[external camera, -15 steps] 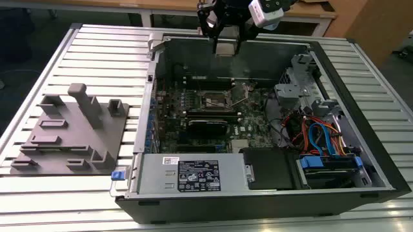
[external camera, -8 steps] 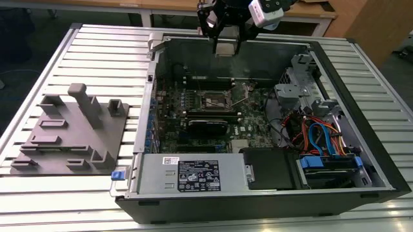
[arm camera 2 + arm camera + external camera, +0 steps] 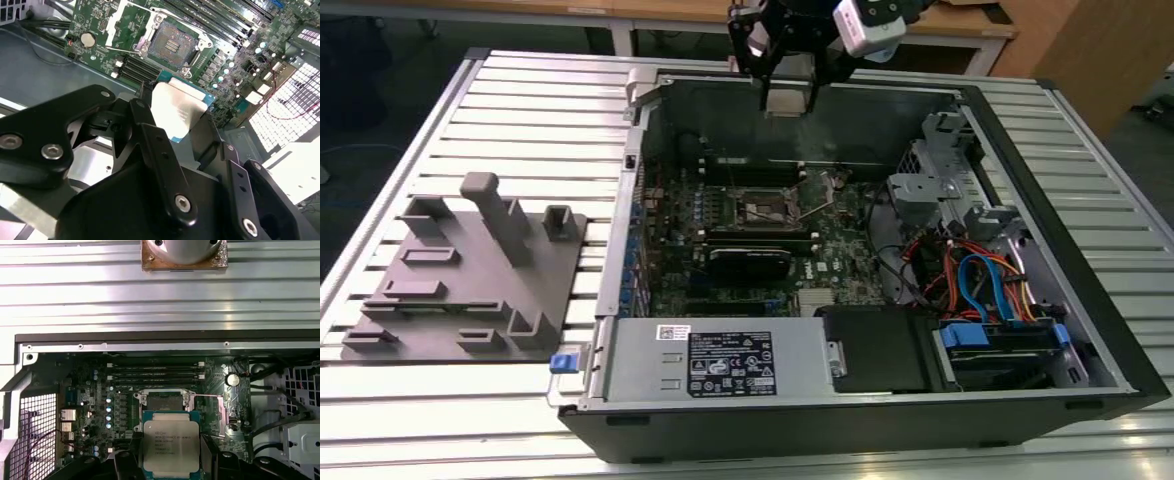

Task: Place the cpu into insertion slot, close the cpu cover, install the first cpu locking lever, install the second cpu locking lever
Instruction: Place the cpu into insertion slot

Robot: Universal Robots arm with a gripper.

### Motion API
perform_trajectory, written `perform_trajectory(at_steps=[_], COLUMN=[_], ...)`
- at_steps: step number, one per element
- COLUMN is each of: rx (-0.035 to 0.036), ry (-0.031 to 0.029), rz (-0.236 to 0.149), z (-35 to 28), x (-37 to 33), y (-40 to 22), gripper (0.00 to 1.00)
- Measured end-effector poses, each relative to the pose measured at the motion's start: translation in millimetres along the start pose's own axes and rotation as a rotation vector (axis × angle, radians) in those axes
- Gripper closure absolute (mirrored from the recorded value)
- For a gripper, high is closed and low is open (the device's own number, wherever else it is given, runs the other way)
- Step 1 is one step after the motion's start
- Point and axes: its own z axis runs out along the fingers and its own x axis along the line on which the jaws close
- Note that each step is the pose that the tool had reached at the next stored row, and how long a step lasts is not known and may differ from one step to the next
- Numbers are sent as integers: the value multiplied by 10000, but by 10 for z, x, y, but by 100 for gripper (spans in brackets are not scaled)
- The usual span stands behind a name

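1. While the arm hangs over the far side of the open computer case (image 3: 1067, 300), its gripper (image 3: 787, 96) is clamped on the cpu (image 3: 787, 104), one black finger pressing each of two opposite edges.
2. Seen from the exterior view, the chip sits up at the level of the case's upper rim, well above the motherboard (image 3: 841, 250) and touching nothing but the fingers.
3. In the first wrist view the cpu (image 3: 171, 440) faces the camera with its pale metal top, green edging showing around it, and the gripper (image 3: 171, 462) closes on it from both sides.
4. From the second wrist view the chip (image 3: 176, 107) is tilted, and the gripper (image 3: 177, 119) holds it between dark linkages.
5. The insertion slot (image 3: 761, 208) lies uncovered on the board near the middle of the case; its dark centre and silver rim show in both wrist views (image 3: 164, 401) (image 3: 170, 45), with nothing seated in it.
6. Long black memory slots (image 3: 155, 371) run just beside the socket, and a round coin battery (image 3: 231, 378) sits near it.
7. The case rests on a slatted metal table (image 3: 520, 110).
8. A grey fixture plate (image 3: 467, 280) with upright posts stands on the table at the exterior view's left.
9. Blue and orange cables (image 3: 974, 280) bunch inside the case at the exterior view's right.
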Motion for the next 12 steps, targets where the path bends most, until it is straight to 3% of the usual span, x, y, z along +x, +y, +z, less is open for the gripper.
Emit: perform_trajectory(at_steps=[7, 12], rx=[-15, -20], ry=[-66, -91], rz=[733, 1011], z=[4, 6], x=[6, 18], y=[-1, -1], gripper=[46, 46])
